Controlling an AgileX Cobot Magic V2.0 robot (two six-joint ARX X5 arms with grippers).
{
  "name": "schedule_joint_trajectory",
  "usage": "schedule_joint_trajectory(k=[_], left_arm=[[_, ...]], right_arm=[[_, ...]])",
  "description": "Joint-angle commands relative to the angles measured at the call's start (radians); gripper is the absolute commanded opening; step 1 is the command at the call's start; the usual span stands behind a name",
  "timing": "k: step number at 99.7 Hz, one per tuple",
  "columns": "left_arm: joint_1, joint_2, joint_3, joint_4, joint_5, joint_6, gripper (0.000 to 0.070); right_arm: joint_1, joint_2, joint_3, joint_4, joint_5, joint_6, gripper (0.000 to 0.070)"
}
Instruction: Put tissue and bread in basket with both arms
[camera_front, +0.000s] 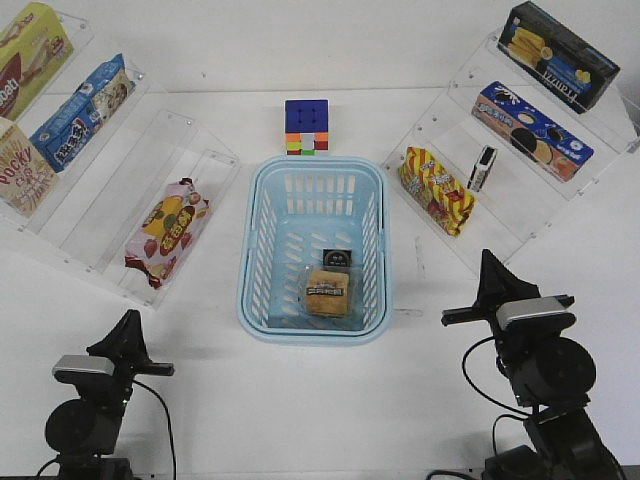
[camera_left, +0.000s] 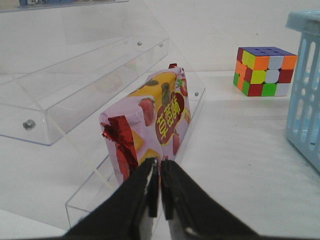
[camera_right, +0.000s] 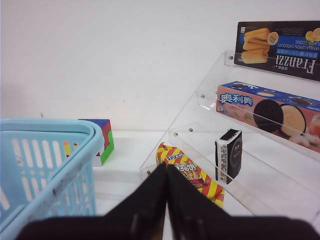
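"Franzzi" on dark box (camera_right: 277, 49)

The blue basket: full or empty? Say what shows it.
Neither: the basket holds only two things, the wrapped bread and the small black tissue pack, with most of its floor bare.

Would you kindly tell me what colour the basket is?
Light blue; the basket shows best in the front view.

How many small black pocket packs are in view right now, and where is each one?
2. One small flat black tissue pack lies on the floor of the light-blue slotted plastic basket, behind the wrapped bread. A second black pack stands upright on the right clear acrylic shelf.
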Motion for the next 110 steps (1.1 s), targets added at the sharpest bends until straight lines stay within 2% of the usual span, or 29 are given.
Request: schedule_joint_trajectory(k=[1,14,91,99,110], left_arm=[[0.001,-0.027,-0.024,0.012,0.006,-0.005,0.0002],[0.002,-0.036,-0.029,-0.023,0.006,-0.001,0.0002],[0.001,-0.035,-0.028,-0.013,0.005,-0.001,0.0002],[0.001,-0.035,-0.028,-0.013,0.005,-0.001,0.0002],[0.001,-0.035,-0.028,-0.013,0.005,-0.001,0.0002]], right_arm=[[0.004,0.002,0.002,0.011,0.000,0.014,0.0002],[0.004,0.002,0.002,0.012,0.000,0.014,0.0002],[0.004,0.002,0.002,0.012,0.001,0.013,0.0002],[0.003,-0.001,0.002,0.002,0.002,-0.003,0.0002],[-0.032,-0.037,-0.025,0.003,-0.002,-0.105,0.0002]])
